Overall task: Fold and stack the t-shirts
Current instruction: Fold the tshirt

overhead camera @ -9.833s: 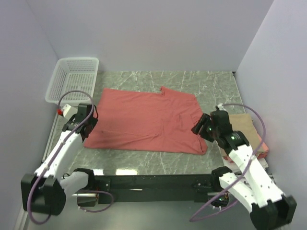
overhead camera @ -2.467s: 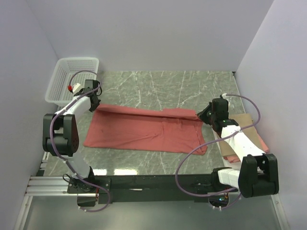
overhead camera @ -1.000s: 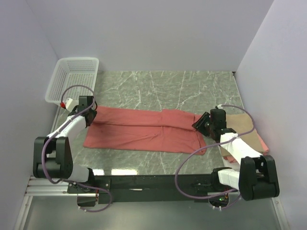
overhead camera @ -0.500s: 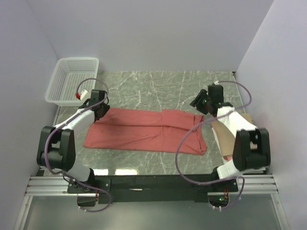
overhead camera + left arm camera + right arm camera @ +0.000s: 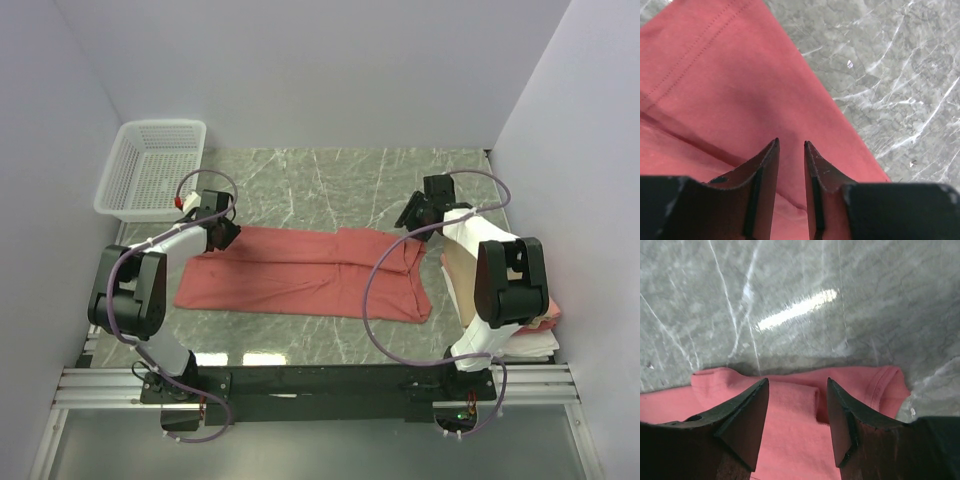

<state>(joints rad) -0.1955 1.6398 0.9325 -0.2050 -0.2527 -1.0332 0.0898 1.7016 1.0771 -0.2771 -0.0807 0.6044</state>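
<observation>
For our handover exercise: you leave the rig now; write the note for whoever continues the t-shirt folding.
Left gripper: mostly closed, above the left end of the salmon-red cloth t-shirt.
Right gripper: open, above its right end.
Neither holds cloth.
Done: shirt folded into a long band on the grey marble table.
Left: fold it smaller, set it on the tan-topped stack of folded shirts at right.
</observation>
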